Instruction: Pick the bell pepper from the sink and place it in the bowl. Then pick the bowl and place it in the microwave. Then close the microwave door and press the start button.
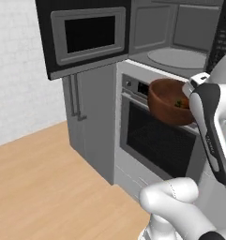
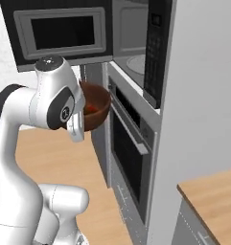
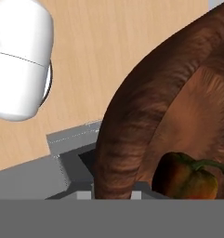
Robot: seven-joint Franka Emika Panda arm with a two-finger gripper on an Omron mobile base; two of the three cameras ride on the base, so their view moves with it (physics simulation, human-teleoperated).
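I hold the bowl up in the air in front of the oven, below the level of the open microwave. My claw is clamped on the bowl's rim: in the hand view the brown wall of the bowl runs down between the two finger bases at the bottom edge, though the tips themselves are hidden there. The bell pepper lies inside the bowl, on its bottom, red-orange with the green stem pointing to the right in the hand view; in the left base view it shows as a small green and orange spot just inside the rim nearest my wrist. In the right base view the bowl is partly hidden behind my forearm, with a bit of the pepper visible inside. The microwave door stands swung wide open to the left, its dark window facing the cameras. The turntable lies flat on the grey microwave floor, above and behind the bowl. The button panel is at the right of the opening. The wood floor lies below.
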